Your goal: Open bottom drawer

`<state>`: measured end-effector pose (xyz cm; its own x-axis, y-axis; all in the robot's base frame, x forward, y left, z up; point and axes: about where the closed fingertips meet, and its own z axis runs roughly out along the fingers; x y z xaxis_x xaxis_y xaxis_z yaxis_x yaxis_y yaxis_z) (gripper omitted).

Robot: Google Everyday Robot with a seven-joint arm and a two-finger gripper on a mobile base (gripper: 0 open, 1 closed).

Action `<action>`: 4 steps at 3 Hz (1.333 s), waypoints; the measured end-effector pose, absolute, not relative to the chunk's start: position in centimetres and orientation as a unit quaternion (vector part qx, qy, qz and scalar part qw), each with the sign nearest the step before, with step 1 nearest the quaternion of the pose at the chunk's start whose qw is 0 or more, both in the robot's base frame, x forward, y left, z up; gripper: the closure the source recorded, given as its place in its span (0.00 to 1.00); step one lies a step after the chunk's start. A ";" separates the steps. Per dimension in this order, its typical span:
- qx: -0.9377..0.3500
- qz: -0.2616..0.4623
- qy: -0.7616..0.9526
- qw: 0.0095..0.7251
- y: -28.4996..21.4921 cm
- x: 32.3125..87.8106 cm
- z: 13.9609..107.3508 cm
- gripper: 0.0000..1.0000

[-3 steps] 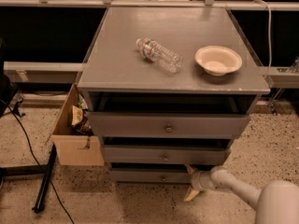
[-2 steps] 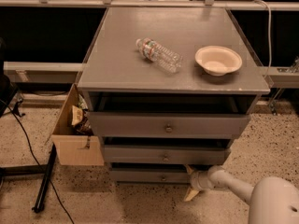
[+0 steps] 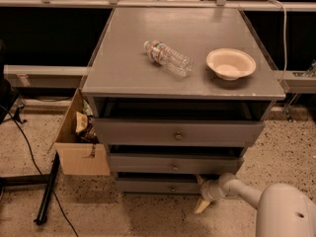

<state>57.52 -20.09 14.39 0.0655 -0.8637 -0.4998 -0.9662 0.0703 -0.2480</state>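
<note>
Cabinet (image 3: 128, 68) with three stacked drawers, viewed from above and in front. The arm (image 3: 276, 211) enters from 4 o'clock. The bottom drawer (image 3: 148, 185) is found lowest, at 6 o'clock of the cabinet front, with a dark gap shown above it. The gripper (image 3: 199, 194) is placed at the drawer's 3 o'clock end, jaws spread, one finger above and one below the front's corner. The knob (image 3: 173, 187) is ungrasped. A straight, slow pull toward 6 o'clock is advised, since an off-centre hold is likely to skew the drawer.
</note>
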 end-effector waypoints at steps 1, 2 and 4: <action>-0.668 0.131 0.689 0.249 -19.7 56.7 14.3 0.00; -0.661 0.146 0.697 0.237 -19.5 56.2 14.5 0.00; -0.632 0.203 0.727 0.177 -18.5 53.1 15.7 0.00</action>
<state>53.13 -18.54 15.71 -0.1383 -0.8472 -0.5129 -0.9904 0.1185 0.0713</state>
